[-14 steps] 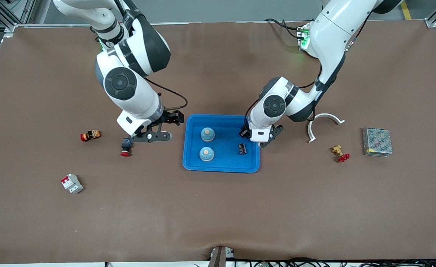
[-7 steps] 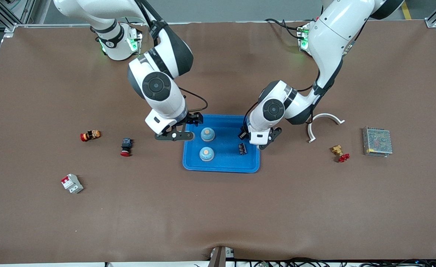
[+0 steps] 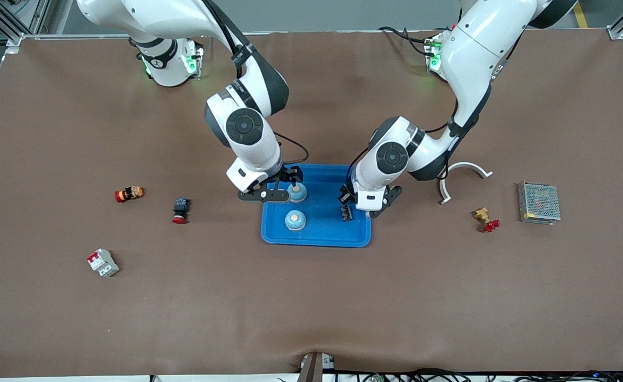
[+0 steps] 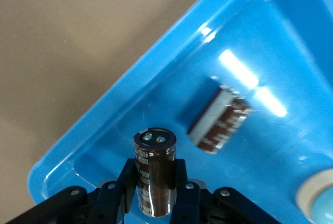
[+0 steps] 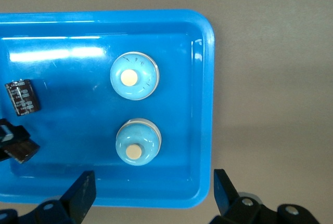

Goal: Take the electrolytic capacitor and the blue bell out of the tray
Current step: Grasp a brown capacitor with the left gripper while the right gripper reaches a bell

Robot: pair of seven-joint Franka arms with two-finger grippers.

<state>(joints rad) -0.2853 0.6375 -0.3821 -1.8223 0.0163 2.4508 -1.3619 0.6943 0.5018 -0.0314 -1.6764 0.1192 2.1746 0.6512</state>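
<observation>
the right gripper [image 3: 277, 192] hovers over the blue tray [image 3: 315, 240] at the right arm's end, fingers spread wide with nothing between them. its wrist view shows 2 bells [image 5: 133, 76] [image 5: 137, 142] in the tray. the left gripper [image 4: 155, 182] pinches a dark capacitor [image 4: 154, 169] upright over the tray's other end; a second capacitor [image 4: 220, 121] lies flat on the tray floor nearby. its printing is unreadable. both wrist views show the grip.

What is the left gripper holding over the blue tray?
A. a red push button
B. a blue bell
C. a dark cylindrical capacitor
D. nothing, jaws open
C: the left wrist view shows the left gripper shut on an upright capacitor above the blue tray, where a second capacitor lies.
</observation>
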